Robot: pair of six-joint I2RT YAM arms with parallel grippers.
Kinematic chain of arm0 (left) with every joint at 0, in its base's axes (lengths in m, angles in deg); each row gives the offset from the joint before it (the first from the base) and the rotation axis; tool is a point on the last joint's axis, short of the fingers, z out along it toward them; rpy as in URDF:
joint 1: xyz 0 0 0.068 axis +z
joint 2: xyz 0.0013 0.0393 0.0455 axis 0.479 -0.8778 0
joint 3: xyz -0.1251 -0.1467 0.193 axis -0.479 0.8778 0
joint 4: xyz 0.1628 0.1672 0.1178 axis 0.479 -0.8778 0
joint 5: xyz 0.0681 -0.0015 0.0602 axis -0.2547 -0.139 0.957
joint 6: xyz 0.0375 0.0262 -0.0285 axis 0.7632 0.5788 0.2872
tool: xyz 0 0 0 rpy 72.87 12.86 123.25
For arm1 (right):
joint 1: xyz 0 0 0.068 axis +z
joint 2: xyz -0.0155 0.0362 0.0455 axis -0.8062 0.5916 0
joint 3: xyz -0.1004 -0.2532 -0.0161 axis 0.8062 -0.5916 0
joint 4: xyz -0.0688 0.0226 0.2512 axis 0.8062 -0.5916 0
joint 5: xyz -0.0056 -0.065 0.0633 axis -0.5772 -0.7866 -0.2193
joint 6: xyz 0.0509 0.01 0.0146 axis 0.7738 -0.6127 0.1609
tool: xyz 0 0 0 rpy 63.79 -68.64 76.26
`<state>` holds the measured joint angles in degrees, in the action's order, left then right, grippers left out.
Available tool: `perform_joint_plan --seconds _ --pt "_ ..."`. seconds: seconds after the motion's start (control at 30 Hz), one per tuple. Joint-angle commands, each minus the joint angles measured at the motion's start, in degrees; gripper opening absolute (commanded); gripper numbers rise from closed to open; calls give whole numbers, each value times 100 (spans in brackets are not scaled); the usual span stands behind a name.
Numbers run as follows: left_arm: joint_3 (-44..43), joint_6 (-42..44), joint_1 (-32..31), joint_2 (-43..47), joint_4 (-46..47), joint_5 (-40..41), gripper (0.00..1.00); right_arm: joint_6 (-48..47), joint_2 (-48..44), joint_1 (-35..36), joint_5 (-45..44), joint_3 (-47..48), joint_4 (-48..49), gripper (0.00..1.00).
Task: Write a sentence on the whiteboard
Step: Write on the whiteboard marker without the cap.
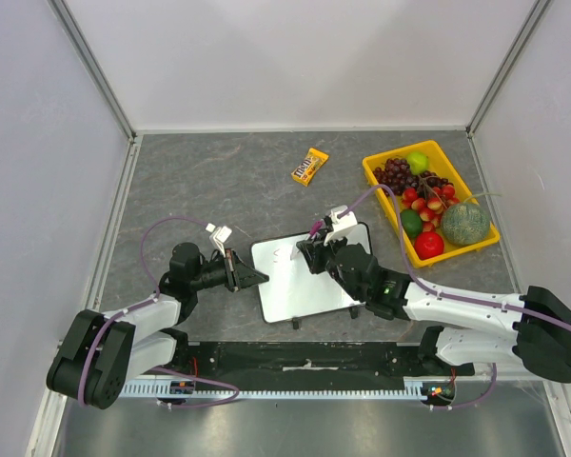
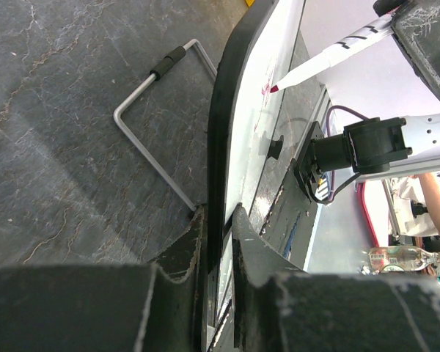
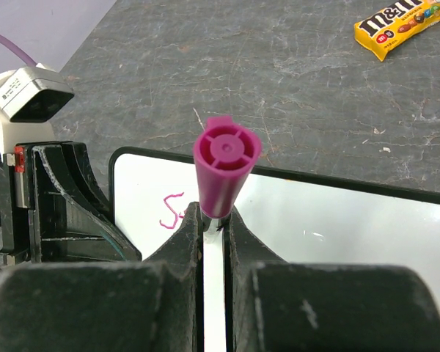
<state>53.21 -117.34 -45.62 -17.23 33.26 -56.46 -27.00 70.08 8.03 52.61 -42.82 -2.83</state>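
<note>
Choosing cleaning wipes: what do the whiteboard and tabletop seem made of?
The whiteboard looks like a smooth, faintly shiny white coated sheet with a matte black, probably plastic, rim. The table looks like dark grey slate or stone-print laminate, veined and scuffed; which, I cannot tell.

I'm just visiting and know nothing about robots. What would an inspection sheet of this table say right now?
Surface: grey marbled table.
Job's things: whiteboard; one pink squiggle written so far.
Clutter: candy packet; yellow tray of fruit.
Pincers: left pincer shut on whiteboard's edge; right pincer shut on pink marker.
Cables: purple cables loop along both arms.
Surroundings: pale walls.
</note>
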Motion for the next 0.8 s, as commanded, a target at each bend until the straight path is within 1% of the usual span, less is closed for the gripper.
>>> perform_joint_plan --seconds 0.0,0.17,0.57,0.77 --pt "100 271 21 -31 -316 353 2 -51 91 -6 -180 125 68 0" --pt "100 262 21 -48 -307 345 2 -138 188 -6 -286 301 94 0" --pt "100 262 21 -31 -316 345 2 -253 232 -15 -664 573 -248 0" --pt "100 271 21 -31 -316 345 2 -297 188 -15 -708 626 -371 0"
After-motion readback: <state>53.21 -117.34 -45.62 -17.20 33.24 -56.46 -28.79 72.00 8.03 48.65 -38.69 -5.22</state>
